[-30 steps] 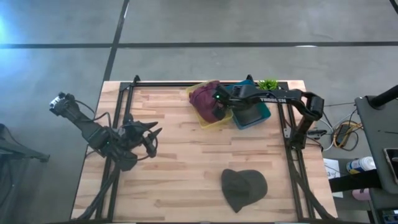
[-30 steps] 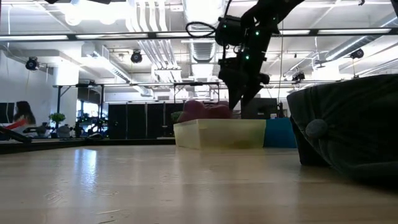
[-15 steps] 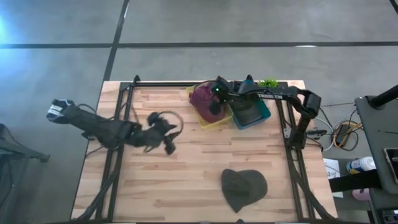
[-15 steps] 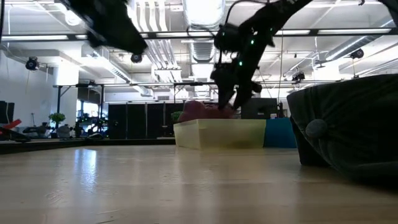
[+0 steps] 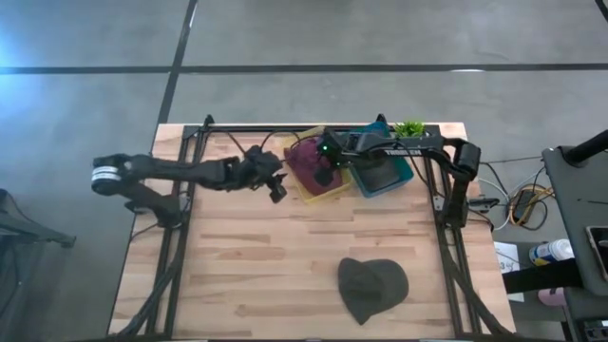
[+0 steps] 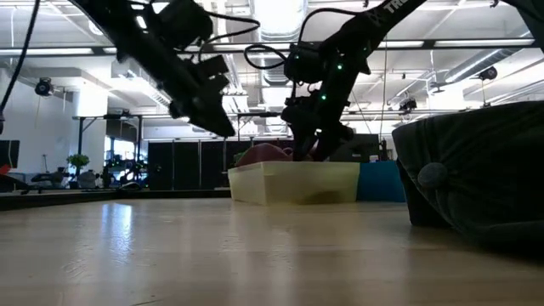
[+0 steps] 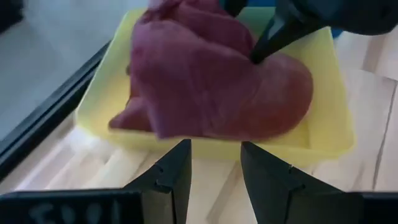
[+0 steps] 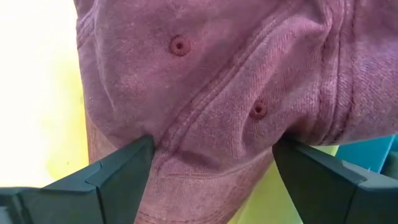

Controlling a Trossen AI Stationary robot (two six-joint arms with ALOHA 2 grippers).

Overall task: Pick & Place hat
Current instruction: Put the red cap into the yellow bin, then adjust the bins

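A maroon cap lies crown up in a yellow bin at the table's far side; the left wrist view shows the cap filling the bin. My right gripper is down on the cap, open, one finger on each side of the crown. My left gripper is open and hovers just outside the bin's left wall, touching nothing. A dark olive cap rests by its brim on the table near the near edge, big in the low view. My right gripper comes down from above with its fingers spread across the maroon cap's crown. Both fingertips touch the cloth, and a seamed bulge of the crown stands between them. The cap lies in the yellow bin, not lifted.
A teal bin stands against the yellow bin's right side, with a small green plant behind it. Black frame rails run along the table's left, right and far edges. Bare wood lies between the bins and the olive cap.
My left arm has swung down from the table's left edge and stretched toward the far right, bringing its gripper beside the yellow bin. My right gripper has dropped from above the bin onto the maroon cap, shifting slightly left.
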